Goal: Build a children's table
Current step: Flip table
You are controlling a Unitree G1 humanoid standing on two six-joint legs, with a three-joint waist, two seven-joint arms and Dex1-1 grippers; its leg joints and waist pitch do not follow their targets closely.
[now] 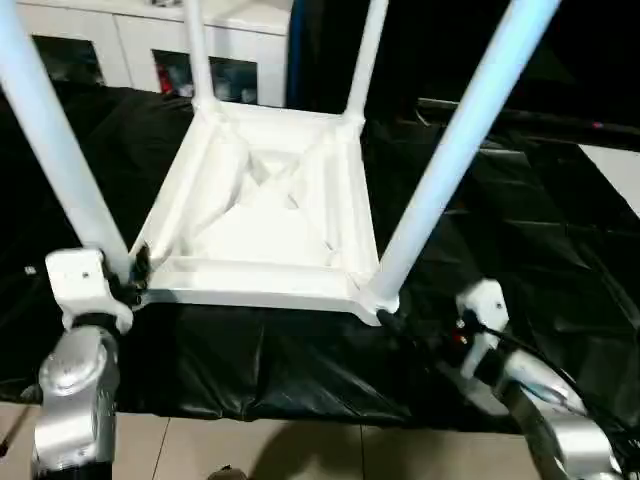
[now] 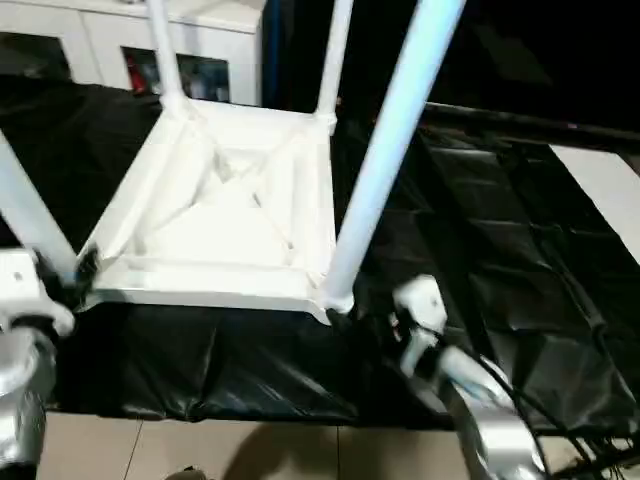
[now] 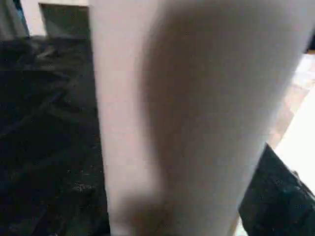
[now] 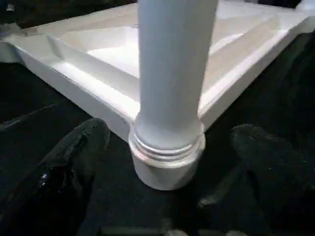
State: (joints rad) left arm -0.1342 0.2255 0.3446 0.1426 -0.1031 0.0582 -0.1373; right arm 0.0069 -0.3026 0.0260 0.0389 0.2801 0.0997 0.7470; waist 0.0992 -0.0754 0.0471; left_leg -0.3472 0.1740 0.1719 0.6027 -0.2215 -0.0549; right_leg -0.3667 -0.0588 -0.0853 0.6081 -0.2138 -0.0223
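The white tabletop (image 1: 260, 220) lies upside down on a black cloth, ribbed underside up. Four white tube legs stand in its corner sockets: near-left leg (image 1: 50, 140), near-right leg (image 1: 450, 150) and two far legs (image 1: 197, 50) (image 1: 365, 55). My left gripper (image 1: 135, 272) is at the base of the near-left leg, and that leg (image 3: 197, 113) stands very close in the left wrist view. My right gripper (image 4: 170, 147) is open. Its two black fingers (image 4: 74, 157) stand apart on either side of the near-right leg's threaded base (image 4: 167, 147), just short of touching it.
The black cloth (image 1: 500, 230) covers the work table under the white tabletop and ends above pale floor tiles (image 1: 300, 450) near me. A white cabinet with glass doors (image 1: 150, 50) stands behind. A white sheet (image 1: 615, 170) lies at the far right.
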